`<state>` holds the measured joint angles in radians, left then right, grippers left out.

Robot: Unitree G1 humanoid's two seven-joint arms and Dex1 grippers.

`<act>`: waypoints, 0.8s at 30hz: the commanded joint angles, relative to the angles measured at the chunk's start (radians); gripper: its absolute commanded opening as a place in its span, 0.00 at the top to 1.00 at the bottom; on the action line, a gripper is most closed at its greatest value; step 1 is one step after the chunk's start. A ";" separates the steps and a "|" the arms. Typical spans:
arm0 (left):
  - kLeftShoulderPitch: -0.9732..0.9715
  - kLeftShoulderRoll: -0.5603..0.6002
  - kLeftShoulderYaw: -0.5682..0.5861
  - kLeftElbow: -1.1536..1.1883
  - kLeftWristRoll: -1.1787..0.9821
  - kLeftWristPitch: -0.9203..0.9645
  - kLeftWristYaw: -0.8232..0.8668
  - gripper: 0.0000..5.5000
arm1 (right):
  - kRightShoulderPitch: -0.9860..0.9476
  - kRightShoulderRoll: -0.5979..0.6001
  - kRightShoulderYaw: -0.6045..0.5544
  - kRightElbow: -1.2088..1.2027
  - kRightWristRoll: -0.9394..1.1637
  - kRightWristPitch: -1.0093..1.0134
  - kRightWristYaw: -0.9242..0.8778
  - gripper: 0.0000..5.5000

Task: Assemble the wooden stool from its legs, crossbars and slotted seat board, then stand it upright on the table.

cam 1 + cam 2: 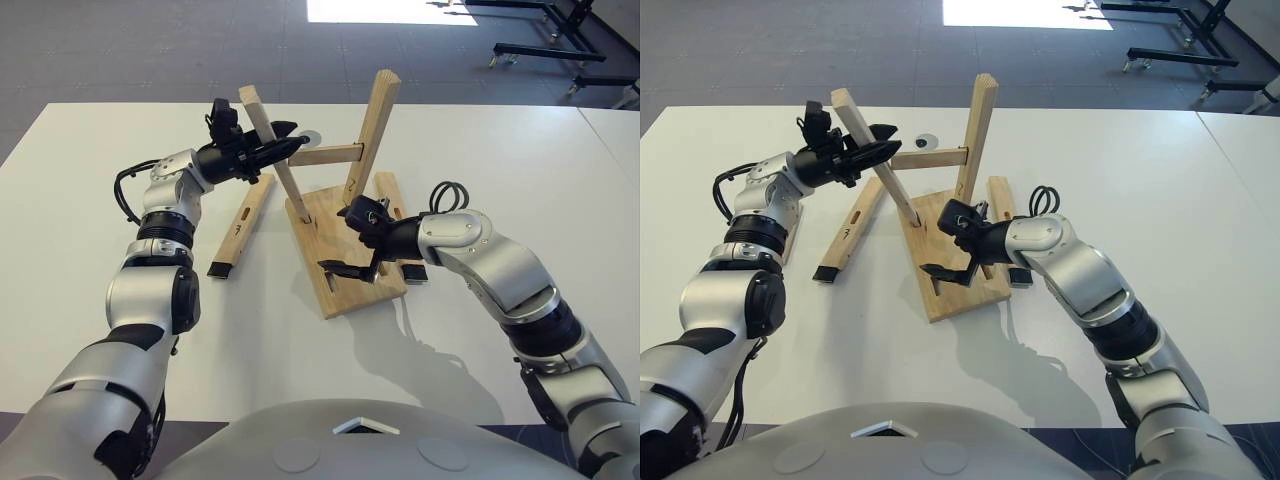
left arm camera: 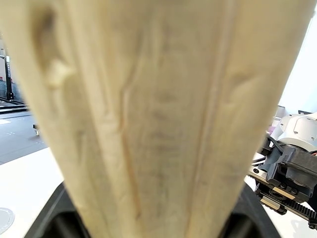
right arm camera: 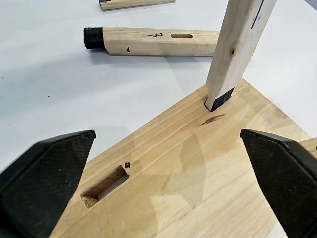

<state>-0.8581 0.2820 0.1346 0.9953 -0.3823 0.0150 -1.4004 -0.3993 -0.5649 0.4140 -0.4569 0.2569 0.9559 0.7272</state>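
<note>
Seat board: one pale, oblong, slotted wooden seat board (image 1: pixel 350 295) is lying flat on the white desk (image 1: pixel 520 150).
Legs: four pale square wooden legs. A tilted leg (image 1: pixel 290 185) and a near-upright leg (image 1: pixel 375 120) are standing in the seat board. Two loose legs are lying beside it, one to its left (image 1: pixel 240 225) and one to its right (image 1: pixel 388 188).
Crossbar: one short wooden crossbar (image 1: pixel 328 155) is bridging the standing pair.
Left gripper (image 1: pixel 275 140): clamping the tilted leg, high above the seat board.
Right gripper (image 3: pixel 166 163): hanging wide open and empty, just over the seat board.
Handling: the wood is likely stiff, light and not slippery, so mid-shaft holds are looking safest.

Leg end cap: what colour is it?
Black; the right wrist view shows the leg end cap best.
</note>
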 commanded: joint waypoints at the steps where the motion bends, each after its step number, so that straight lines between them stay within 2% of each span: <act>1: -0.007 0.002 -0.021 0.001 0.036 0.022 0.020 0.63 | 0.000 0.005 -0.006 -0.011 0.012 0.003 -0.001 0.02; 14: 0.013 0.009 -0.004 -0.003 0.017 0.032 0.021 0.63 | -0.098 -0.004 -0.077 0.001 0.055 0.033 0.022 0.02; 18: 0.002 0.011 0.011 0.007 0.006 0.062 0.023 0.63 | -0.098 0.000 -0.076 -0.001 0.058 0.031 0.021 0.14; 24: -0.018 0.018 0.026 0.023 0.002 0.116 0.039 0.63 | -0.092 0.007 -0.071 -0.005 0.065 0.031 0.010 0.14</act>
<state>-0.8608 0.2887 0.1708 0.9995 -0.4016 0.1118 -1.3701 -0.4788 -0.5562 0.3462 -0.4495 0.3158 0.9804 0.7436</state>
